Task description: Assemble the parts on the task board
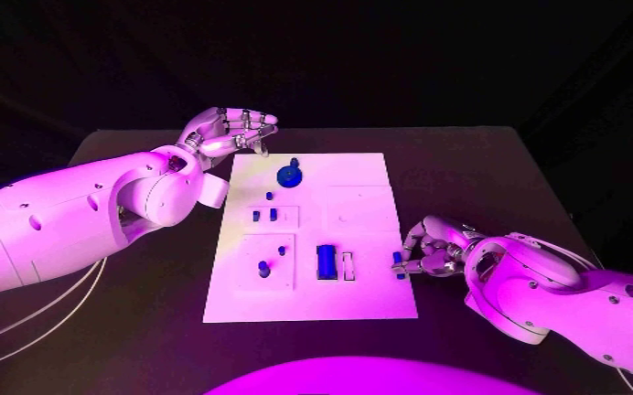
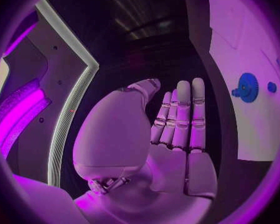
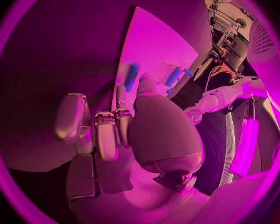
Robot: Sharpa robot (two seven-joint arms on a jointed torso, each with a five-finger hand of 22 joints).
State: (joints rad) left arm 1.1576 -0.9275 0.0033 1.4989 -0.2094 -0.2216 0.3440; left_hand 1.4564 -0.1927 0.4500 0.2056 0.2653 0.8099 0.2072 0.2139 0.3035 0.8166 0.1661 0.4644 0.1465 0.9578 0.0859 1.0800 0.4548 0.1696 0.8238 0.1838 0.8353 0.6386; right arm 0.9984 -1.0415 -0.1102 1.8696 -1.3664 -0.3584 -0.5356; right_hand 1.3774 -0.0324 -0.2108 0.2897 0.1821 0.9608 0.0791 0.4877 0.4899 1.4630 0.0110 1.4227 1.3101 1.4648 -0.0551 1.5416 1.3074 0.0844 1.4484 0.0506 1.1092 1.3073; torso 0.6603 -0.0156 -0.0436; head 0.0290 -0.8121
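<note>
Head view frames the white task board [image 1: 356,230] at the middle of the black table [image 1: 132,230], with the parts spread over it. A round blue gear [image 1: 289,176] is seen near the board's far left corner, a tall blue block [image 1: 326,261] near its near edge, and small blue pieces [image 1: 264,216] by its left edge.

The right hand [image 1: 429,249] is set at the board's right edge, and a small blue peg [image 1: 399,263] lies at its fingertips, not yet gripped. The left hand [image 1: 231,130] is raised off the far left corner, its fingers nearly straight with nothing held.

A slip is judged the main risk: the peg would be held only at the tips, so a tilted approach could jam or drop it.

Dark surroundings are seen beyond the table.
</note>
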